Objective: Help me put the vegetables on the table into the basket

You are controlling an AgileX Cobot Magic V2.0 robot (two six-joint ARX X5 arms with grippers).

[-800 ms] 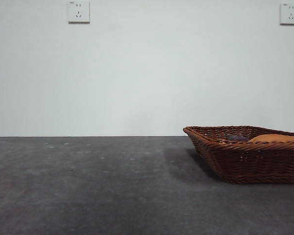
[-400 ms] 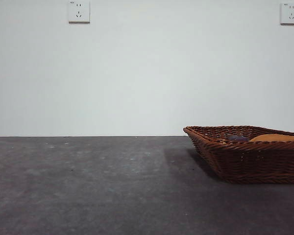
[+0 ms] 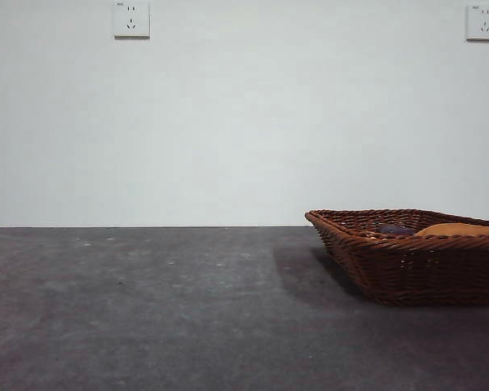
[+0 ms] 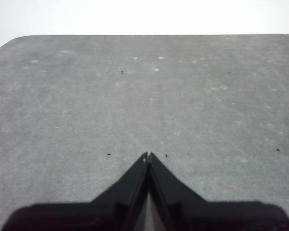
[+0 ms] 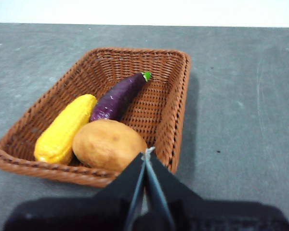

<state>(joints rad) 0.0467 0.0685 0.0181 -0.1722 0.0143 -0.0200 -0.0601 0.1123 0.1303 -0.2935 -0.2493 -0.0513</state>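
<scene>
The brown woven basket (image 5: 171, 101) holds all three vegetables: a yellow corn cob (image 5: 65, 128), an orange-brown potato (image 5: 107, 144) and a dark purple oblong vegetable with a green tip (image 5: 118, 96). My right gripper (image 5: 147, 155) is shut, empty, hovering above the basket's near rim by the potato. In the front view the basket (image 3: 407, 265) stands at the right edge of the table (image 3: 147, 309), with the potato (image 3: 458, 230) and the purple vegetable (image 3: 395, 230) showing over its rim. My left gripper (image 4: 148, 156) is shut and empty above bare table (image 4: 144, 96).
Two white wall sockets (image 3: 131, 19) (image 3: 482, 22) sit high on the pale back wall. The table's rounded far corner (image 4: 9, 43) shows in the left wrist view.
</scene>
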